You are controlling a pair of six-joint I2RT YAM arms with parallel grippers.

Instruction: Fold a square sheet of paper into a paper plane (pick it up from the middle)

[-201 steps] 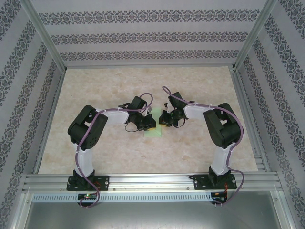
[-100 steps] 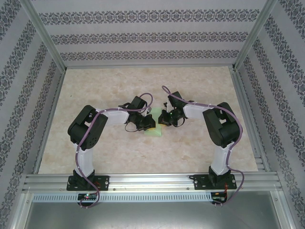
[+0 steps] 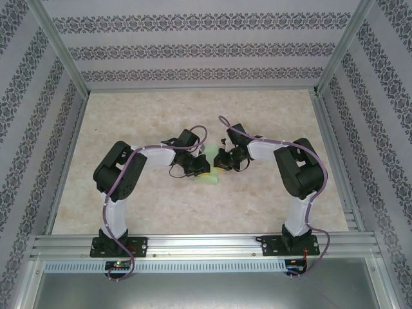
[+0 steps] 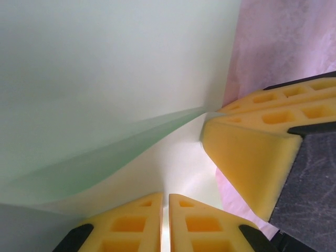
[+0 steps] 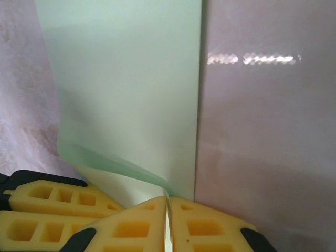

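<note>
Paper [image 3: 208, 179], thin and pale green, lies at the middle of the bench [image 3: 129, 116], between the two arms where their tips meet. From above, most of it is covered by the left end effector [image 3: 202, 168] and the right end effector [image 3: 222, 162], which stand just beside each other over it.

In the left wrist view the paper [image 4: 105, 79] takes up most of the picture, with one layer lifted off another along a soft crease that runs towards the right end effector [image 4: 210, 119]. The left end effector [image 4: 165, 202] is closed narrow, its yellow fingers nearly together with a pale sliver of paper pinched between them.

In the right wrist view the paper [image 5: 131, 79] rests flat on the bench [image 5: 262, 131], its straight right edge running up the picture and its near left part curling upward. The right end effector [image 5: 168, 202] is likewise narrow, nipping the paper at that raised fold. The left end effector's fingers [image 5: 52, 197] sit just beside it.
</note>
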